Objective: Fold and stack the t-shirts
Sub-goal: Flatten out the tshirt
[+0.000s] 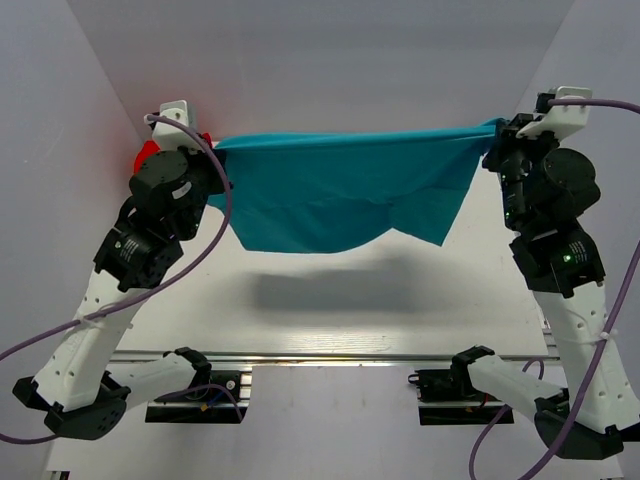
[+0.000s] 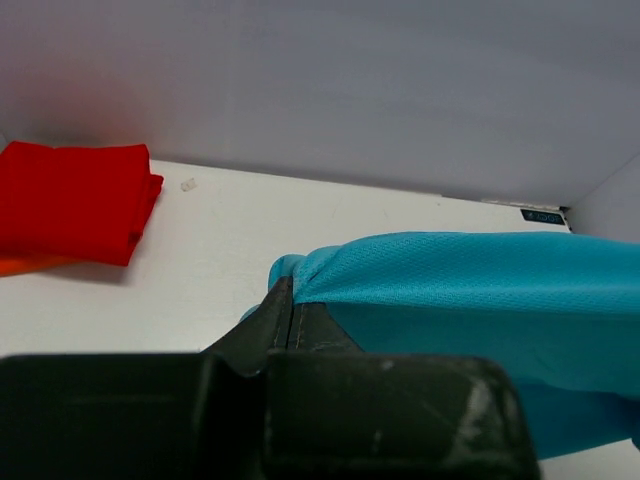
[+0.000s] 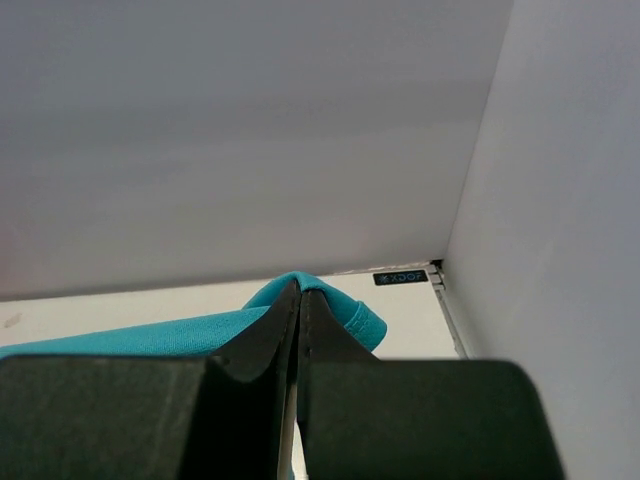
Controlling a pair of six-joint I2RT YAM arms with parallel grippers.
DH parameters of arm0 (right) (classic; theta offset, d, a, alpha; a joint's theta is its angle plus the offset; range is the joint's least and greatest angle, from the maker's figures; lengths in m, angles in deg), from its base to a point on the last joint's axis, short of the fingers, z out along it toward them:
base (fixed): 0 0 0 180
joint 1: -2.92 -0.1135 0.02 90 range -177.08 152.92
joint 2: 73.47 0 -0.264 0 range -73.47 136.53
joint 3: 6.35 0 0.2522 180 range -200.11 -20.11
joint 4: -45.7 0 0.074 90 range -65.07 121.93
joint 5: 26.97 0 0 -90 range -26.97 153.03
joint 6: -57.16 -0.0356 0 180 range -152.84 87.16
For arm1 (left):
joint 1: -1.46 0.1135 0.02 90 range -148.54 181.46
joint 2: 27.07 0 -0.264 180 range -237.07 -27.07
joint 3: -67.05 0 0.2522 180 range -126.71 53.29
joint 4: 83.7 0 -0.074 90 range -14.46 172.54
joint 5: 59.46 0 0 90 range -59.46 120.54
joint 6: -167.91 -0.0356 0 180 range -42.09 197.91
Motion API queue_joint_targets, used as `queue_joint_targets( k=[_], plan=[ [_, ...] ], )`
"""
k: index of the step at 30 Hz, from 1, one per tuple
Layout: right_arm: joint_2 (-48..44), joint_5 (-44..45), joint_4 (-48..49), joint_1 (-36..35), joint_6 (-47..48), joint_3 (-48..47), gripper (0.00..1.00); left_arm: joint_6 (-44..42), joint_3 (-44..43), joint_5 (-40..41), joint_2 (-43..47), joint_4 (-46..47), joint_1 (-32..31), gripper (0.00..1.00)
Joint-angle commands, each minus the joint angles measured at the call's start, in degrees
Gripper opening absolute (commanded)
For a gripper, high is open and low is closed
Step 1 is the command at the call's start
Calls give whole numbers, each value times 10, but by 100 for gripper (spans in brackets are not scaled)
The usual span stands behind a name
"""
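Top external view showed the teal t-shirt (image 1: 340, 195) strung in the air between the two arms. Its upper edge was pulled nearly straight and its body sagged below in loose folds. The shadow on the surface (image 1: 420, 325) sat apart from the cloth, so the lower hem seemed to hang free of it.

The left fingers (image 2: 262, 325) were pressed together on one bunched corner of the teal cloth. The right fingers (image 3: 262, 335) were pinched the same way on the opposite corner, with a small tuft poking out past their tips.

The red t-shirt (image 2: 75, 200) lay already folded flat on the surface. Taken from it, the teal shirt's long axis ran straight away toward the right wall. The near corner, in the left fingers, was just beside and above the red shirt, and the far corner, in the right fingers, was well apart from it. In the top view the red shirt was mostly hidden behind the left arm.

The coming move likely turned on that line. The stretched edge lay crosswise to both arms, so lowering the two corners together would probably lay the shirt flat beside the red one for folding. The left arm was much the nearer for any later stacking.
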Motion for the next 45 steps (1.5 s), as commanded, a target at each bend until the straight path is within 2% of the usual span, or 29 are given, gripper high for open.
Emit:
queue_joint_targets(
  k=[1,8,13,18,19,21,24,25,26,27,28,29,30,31,33,36,38,41,45],
  plan=[
    [-8,19,-39,13,-7,-20,0,-24,-21,38,9,-9,13,0],
    [56,-11,-32,14,-61,44,0,-1,50,-30,-77,37,18,0],
    [178,11,-2,20,-73,100,0,16,81,-44,-248,60,49,0],
    [335,2,3,46,-78,68,0,22,16,-103,-422,54,101,0],
    [376,-4,3,53,-78,60,0,22,-18,-119,-449,48,107,0],
    [436,-19,-3,58,-74,-5,0,22,-56,-135,-525,39,124,0],
    [530,-30,-35,74,-87,-70,0,9,-144,-158,-580,39,137,0],
    [562,-33,-40,80,-87,-103,0,9,-158,-164,-607,39,137,13],
    [591,-30,-48,81,-87,-118,0,3,-170,-172,-618,39,137,22],
    [603,-30,-67,83,-87,-149,5,-3,-191,-179,-626,39,143,36],
    [625,-33,-76,84,-85,-161,17,-10,-199,-185,-633,39,143,74],
    [643,-35,-90,85,-85,-194,32,-10,-207,-185,-639,39,148,87],
    [648,-43,-100,86,-89,-199,60,-10,-219,-185,-645,28,148,95],
    [652,-45,-108,88,-89,-204,73,-10,-219,-185,-645,21,153,100],
    [649,-56,-110,90,-104,-201,90,-10,-207,-185,-625,10,153,100],
    [614,-74,-110,91,-114,-178,90,-2,-162,-173,-585,-5,159,100],
    [570,-87,-109,90,-126,-152,90,24,-125,-168,-525,-12,159,100],
    [494,-95,-107,92,-161,-79,90,61,18,-168,-431,-2,159,100],
    [403,-102,-77,91,-201,47,90,99,142,-179,-345,25,159,100]
  ],
)
